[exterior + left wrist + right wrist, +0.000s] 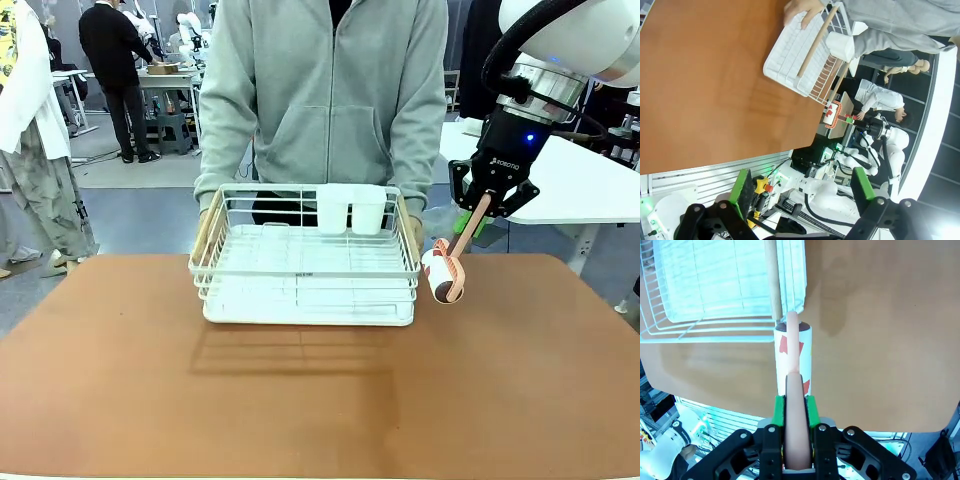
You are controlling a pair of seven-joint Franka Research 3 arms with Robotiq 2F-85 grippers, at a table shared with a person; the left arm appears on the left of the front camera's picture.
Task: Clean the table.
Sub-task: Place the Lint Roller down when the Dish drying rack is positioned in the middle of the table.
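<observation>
Right end effector (795,405): clamping shut on the pink handle of a lint roller (793,357), green pads pressing its sides; in the front view it is hanging above the tabletop's far right part.
Lint roller: pointing down and away from the right end effector, its white and red drum hovering just beside the dish rack's right wall; whether the drum is touching the rack cannot be told.
Tabletop (300,400): lying below and ahead of the right end effector, a broad reddish-brown slab stretching well to both sides.
Handling: the tabletop is looking stiff, matte and heavy, a thing to be wiped over and not lifted; the roller is looking light and rigid, best gripped on the handle, well clear of the sticky drum.
Left end effector (802,192): standing open with nothing between its pads, off the near edge of the tabletop.
Dish rack (305,262): sitting beyond the left end effector and just beside the right one, white wire, likely light and slightly springy.
Person's hands (802,11): holding the rack at its far sides.
Hard to make out: any crumbs or dust on the tabletop are not showing; the surface under the rack is being hidden; the person's hands are partly covered by the rack's wires in the front view.
</observation>
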